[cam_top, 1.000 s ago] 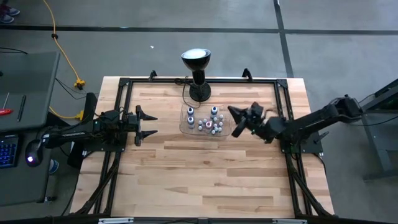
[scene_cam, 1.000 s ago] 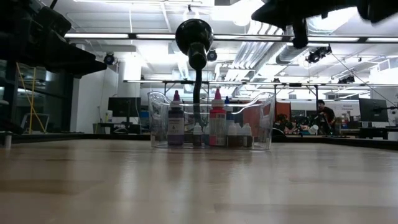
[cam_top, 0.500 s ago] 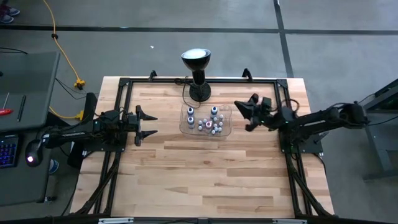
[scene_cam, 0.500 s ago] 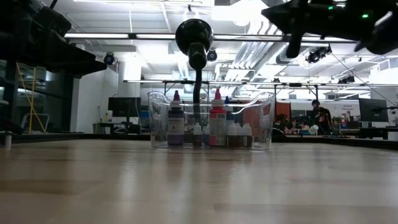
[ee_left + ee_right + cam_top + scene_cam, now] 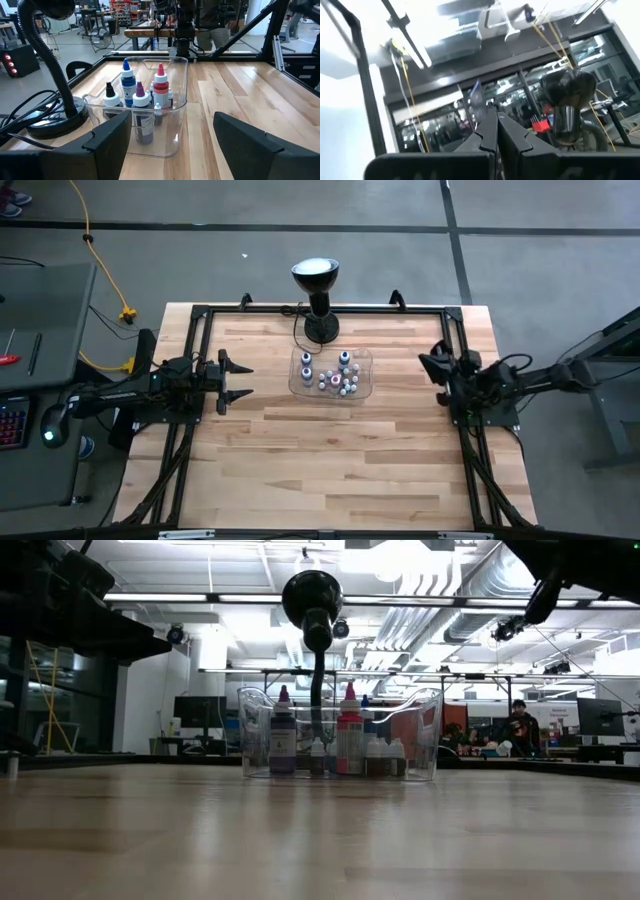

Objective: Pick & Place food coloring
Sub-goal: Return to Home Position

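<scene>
The food coloring bottles (image 5: 160, 89) all stand inside the clear bin (image 5: 180, 120), packed so closely that the small ones hide behind the tall ones (no full count is possible). Four tall bottles show in the left wrist view, capped blue, black, purple and red. One black lamp (image 5: 316, 285) stands just behind the bin. The left gripper (image 5: 245, 381) waits left of the bin, fingers spread wide. The right gripper (image 5: 432, 366), right of the bin and raised, has its fingers pressed together, holding nothing.
</scene>
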Controlling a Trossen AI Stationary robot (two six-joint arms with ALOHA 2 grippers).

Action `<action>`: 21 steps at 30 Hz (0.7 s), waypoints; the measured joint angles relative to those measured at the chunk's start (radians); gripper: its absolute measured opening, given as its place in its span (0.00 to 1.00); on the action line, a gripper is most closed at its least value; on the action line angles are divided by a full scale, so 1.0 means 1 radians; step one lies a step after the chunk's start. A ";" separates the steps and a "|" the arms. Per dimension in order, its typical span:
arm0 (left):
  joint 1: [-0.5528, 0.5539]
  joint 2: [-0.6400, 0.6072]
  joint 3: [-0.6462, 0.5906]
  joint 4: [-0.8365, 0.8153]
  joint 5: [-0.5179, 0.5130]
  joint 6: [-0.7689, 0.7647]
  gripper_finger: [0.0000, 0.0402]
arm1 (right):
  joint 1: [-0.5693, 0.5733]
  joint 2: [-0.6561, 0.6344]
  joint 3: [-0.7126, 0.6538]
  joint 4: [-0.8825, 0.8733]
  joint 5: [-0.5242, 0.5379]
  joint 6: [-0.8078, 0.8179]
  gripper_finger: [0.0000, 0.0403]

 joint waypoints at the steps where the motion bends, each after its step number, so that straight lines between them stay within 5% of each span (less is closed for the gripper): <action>1: 0.000 0.000 0.000 0.000 0.000 0.000 0.69 | 0.005 -0.050 -0.002 -0.051 -0.004 -0.012 0.00; 7: 0.000 0.000 0.000 0.000 0.000 0.000 0.69 | 0.014 -0.364 -0.017 -0.424 -0.048 -0.021 0.00; 21: 0.000 0.012 0.000 -0.001 0.002 0.000 0.69 | 0.013 -0.375 -0.017 -0.790 -0.161 -0.097 0.00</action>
